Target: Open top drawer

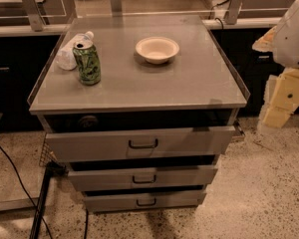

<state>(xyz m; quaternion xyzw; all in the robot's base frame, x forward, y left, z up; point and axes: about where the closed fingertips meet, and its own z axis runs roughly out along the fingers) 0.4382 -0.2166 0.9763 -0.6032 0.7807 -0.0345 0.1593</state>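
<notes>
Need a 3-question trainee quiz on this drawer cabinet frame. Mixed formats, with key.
1. True or false: the gripper is touching the handle of the top drawer.
2. Multiple choice: what stands on the cabinet top to the left of the bowl? A) a mug B) a can C) an apple
3. Fill in: the cabinet shows ___ drawer fronts, each with a handle.

Key:
1. False. The gripper is off to the cabinet's right, apart from it.
2. B
3. three
</notes>
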